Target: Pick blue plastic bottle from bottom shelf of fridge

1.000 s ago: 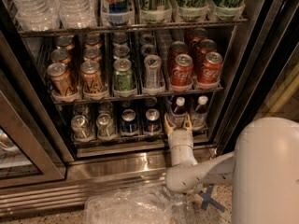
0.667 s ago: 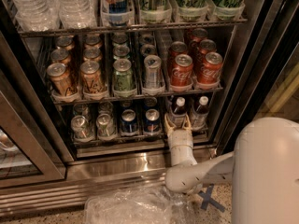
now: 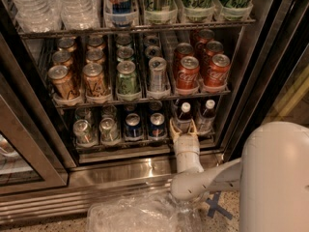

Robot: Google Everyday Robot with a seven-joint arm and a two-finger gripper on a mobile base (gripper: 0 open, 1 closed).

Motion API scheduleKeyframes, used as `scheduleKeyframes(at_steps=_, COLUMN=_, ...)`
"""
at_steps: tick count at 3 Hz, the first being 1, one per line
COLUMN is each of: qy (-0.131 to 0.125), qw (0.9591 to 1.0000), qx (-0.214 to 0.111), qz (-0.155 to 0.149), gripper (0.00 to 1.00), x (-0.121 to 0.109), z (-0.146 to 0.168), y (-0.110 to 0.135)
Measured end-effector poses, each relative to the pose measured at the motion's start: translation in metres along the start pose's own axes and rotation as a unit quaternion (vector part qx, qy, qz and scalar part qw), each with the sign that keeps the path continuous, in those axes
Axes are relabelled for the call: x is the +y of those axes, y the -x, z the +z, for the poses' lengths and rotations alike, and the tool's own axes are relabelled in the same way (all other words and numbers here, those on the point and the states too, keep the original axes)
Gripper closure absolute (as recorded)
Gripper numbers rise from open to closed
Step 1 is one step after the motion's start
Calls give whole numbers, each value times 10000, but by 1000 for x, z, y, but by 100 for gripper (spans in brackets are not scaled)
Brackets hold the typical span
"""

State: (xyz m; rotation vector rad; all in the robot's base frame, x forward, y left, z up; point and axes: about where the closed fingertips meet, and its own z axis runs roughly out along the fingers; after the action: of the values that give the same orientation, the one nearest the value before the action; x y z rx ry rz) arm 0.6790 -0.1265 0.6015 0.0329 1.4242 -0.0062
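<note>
The fridge (image 3: 120,177) stands open in front of me. On its bottom shelf (image 3: 124,153), at the right, stands the blue plastic bottle (image 3: 184,114), with a white cap and dark drink. My gripper (image 3: 183,128) reaches in over the shelf's steel edge. It is open, with one finger on each side of the bottle's lower body. The bottle's base is hidden behind the gripper. A second similar bottle (image 3: 206,113) stands just to the right.
Silver and blue-topped cans (image 3: 133,124) fill the bottom shelf's left lanes. Red cola cans (image 3: 187,73) sit on the rack above the bottles. A crumpled clear plastic sheet (image 3: 135,214) lies on the floor. The dark door frame (image 3: 263,71) stands at the right.
</note>
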Motion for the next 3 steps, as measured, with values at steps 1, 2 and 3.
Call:
scheduleKeyframes(at_steps=1, qy=5, qw=10000, qx=-16, qz=11, gripper=100, x=0, z=1, y=1)
scheduleKeyframes(at_steps=2, qy=-16, qw=9999, qx=-125, qz=43, gripper=100, x=0, z=0, y=8)
scheduleKeyframes(at_steps=3, qy=-32, qw=9998, qx=-211, qz=60, gripper=100, x=0, z=-1, y=14)
